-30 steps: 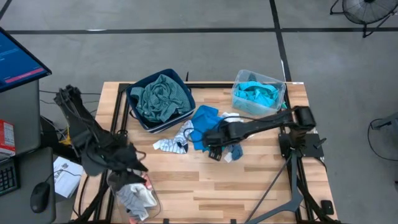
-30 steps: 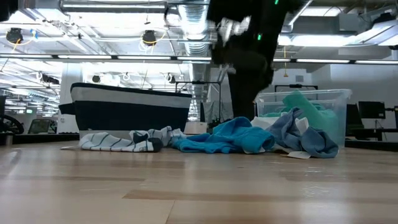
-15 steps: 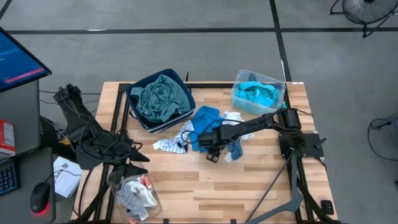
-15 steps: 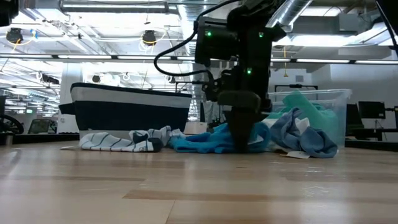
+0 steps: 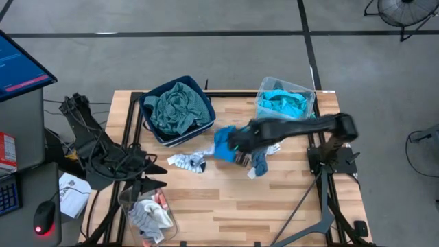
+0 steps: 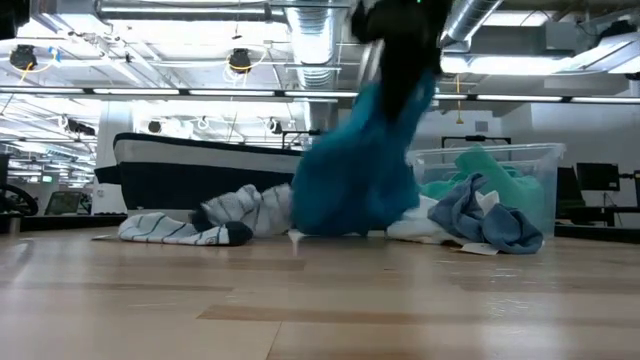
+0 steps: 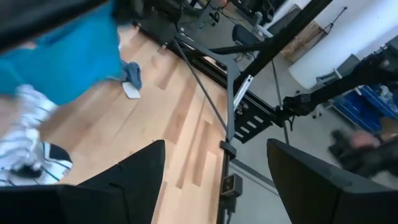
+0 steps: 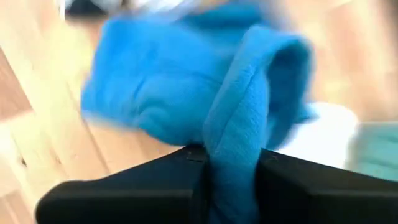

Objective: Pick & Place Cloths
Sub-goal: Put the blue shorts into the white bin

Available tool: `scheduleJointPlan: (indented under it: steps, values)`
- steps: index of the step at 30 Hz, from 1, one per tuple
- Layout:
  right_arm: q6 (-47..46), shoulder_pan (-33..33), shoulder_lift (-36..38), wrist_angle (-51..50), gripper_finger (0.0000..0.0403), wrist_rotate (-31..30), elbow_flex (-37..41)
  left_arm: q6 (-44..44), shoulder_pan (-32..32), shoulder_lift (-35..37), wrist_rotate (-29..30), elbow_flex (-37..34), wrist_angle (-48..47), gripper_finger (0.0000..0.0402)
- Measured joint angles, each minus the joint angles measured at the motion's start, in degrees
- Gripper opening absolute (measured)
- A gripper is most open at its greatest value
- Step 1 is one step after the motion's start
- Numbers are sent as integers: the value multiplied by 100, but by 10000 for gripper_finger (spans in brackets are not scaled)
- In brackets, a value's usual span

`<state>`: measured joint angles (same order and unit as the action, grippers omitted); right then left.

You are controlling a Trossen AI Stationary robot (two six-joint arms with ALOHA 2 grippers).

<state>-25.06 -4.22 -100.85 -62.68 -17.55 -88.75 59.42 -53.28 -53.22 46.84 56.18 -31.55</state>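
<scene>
We see the right gripper (image 8: 231, 163) clamped on one blue top (image 5: 224, 140), lifted above mid-table beside one striped sock (image 5: 186, 162); left gripper (image 7: 214, 186) spread apart at the table's left edge.

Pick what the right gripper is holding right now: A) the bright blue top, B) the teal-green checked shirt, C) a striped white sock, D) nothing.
A: in the right wrist view the right gripper is shut on a fold of the bright blue top, and the low view shows that top hanging up off the table.
</scene>
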Motion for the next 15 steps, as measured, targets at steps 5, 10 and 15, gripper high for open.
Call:
scheduleJointPlan:
  steps: [5, 10, 15]
  values:
    - [-255, 559, 1121, -684, 29, -929, -208, -71, 7, -12, 199, 0, 8, 265]
    - [-540, 1492, 2007, -807, 29, -1301, -225, -71, 7, -12, 240, 0, 9, 265]
    - [-578, 2371, 2468, -784, 29, -1453, -225, -71, 4, -10, 240, 0, 19, 265]
